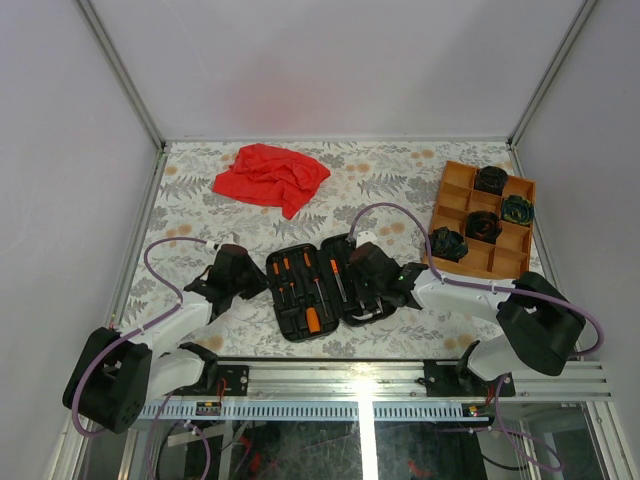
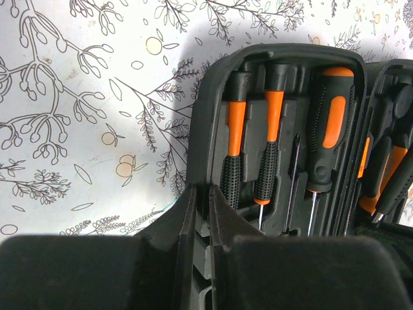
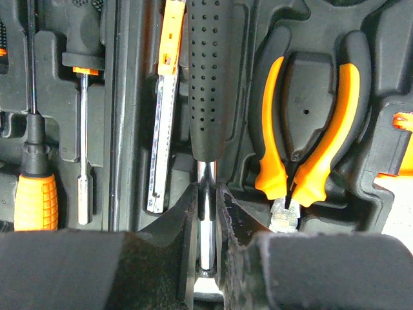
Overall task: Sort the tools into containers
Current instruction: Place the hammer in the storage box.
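Note:
The black tool case lies open at the table's near middle. Orange-and-black screwdrivers sit in its left half, also shown in the left wrist view. My left gripper is at the case's left rim, its jaws shut on that rim. My right gripper is over the right half, shut on the steel shaft of the black-handled hammer, which lies in its slot. Orange-handled pliers sit in the slot beside it.
An orange tray with square compartments stands at the right, holding several dark coiled bundles, one greenish. A red cloth lies at the back left. White walls enclose the table on three sides.

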